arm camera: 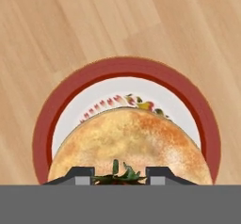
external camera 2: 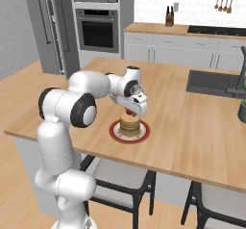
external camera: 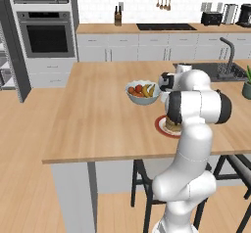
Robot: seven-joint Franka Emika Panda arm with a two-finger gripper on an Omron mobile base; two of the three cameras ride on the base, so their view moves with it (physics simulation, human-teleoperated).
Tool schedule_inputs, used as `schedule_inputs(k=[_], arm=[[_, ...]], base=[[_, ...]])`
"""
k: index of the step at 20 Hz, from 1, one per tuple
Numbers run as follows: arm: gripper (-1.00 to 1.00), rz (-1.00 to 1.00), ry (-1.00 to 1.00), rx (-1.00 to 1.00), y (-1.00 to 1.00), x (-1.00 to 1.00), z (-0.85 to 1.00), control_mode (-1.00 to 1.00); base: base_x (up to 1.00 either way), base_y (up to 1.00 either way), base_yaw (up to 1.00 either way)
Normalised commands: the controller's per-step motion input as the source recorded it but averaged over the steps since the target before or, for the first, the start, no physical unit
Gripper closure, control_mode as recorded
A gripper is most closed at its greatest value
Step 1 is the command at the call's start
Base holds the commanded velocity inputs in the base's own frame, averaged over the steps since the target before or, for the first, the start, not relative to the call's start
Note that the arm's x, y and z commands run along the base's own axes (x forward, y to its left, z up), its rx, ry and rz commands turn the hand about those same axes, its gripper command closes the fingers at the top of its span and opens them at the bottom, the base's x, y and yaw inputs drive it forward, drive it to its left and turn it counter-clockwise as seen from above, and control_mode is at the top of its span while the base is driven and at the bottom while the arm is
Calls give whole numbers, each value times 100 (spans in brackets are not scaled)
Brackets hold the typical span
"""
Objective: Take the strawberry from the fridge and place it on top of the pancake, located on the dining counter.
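The strawberry (arm camera: 117, 173) sits between the two dark fingertips at the bottom centre of the hand view, its green leaves poking up between them, so the pincer (arm camera: 118, 175) is narrow and closed on it. In the right base view a spot of red shows under the pincer (external camera 2: 130, 111), just above the pancake (external camera 2: 129, 123) at the middle of the frame. The relation that matters is vertical: the berry hangs over the stack, and in the hand view the pancake (arm camera: 132, 145) spreads out directly beyond the fingertips, with the red-rimmed plate (arm camera: 44, 124) ringing it. Whether the berry touches the top pancake I cannot tell; it looks just above it. My judgement is that the coming move is a short lowering and a release, with little sideways correction needed. The berry is too small here to read a long axis.

The surface (external camera: 93, 114) is a light wooden island top. In the left base view the arm hides most of the plate (external camera: 161, 126), right of centre, and a white fruit bowl (external camera: 142, 93) stands just above and left of it. A dark sink lies at the right of that view, a wall oven at upper left, and the grey fridge (external camera 2: 45, 28) stands at upper left of the right base view.
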Motion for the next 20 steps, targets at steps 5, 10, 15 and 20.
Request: schedule_inputs(k=[5,10,15,20], arm=[[-100,0,0,2,-1,-25,-8,-100],[-100,0,0,5,0,0,10,-100],[-100,0,-1,7,0,0,42,-100],[-100,0,0,9,-3,-18,38,-100]], base=[[0,0,0],[0,0,0],[0,0,0],[0,0,0]])
